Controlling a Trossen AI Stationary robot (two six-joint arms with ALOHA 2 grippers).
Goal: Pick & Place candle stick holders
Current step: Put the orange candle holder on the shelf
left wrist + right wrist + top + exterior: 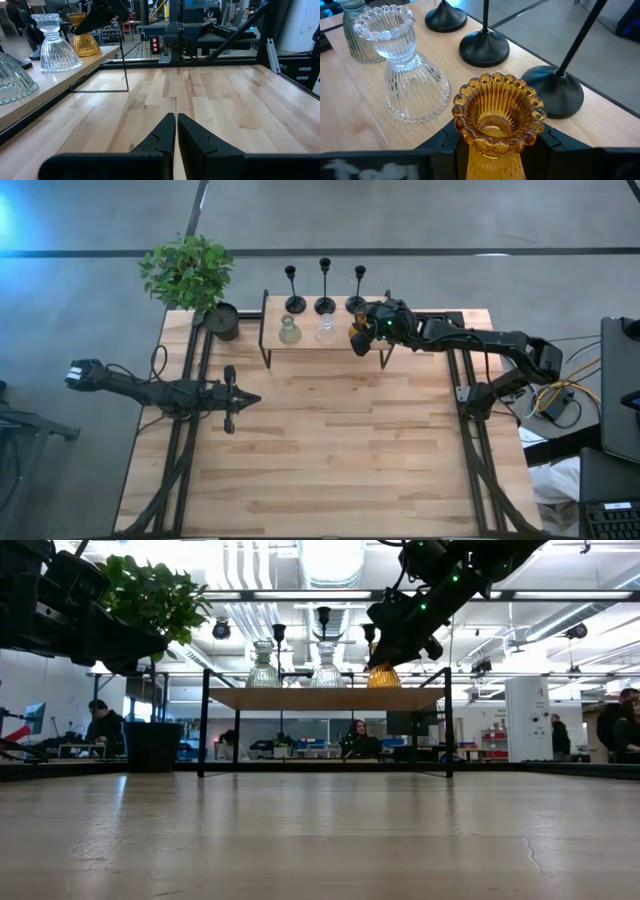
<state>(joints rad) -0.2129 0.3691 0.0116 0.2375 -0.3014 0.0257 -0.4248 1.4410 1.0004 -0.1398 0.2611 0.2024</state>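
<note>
- High view is showing the right gripper reaching over the right end of the small wooden shelf on black legs at the far side of the worktop.
- Its fingers are clamping the ribbed neck of the squat amber glass candle stick holder, one on each side just under the beaded rim; the right wrist view is making this plain. That is a candle stick holder, not a vase.
- Three thin black metal candle stick holders are standing upright in a row along the far edge of the shelf, just behind the glass ones, none being held.
- Clear ribbed glass holder and greenish glass holder are sitting to the left of the amber one, which is itself one of the candle stick holders to pick and place.
- Left gripper is waiting low over the left part of the worktop, fingers together, well apart from the shelf.
- Leafy green plant in a black pot is standing at the far left corner.
</note>
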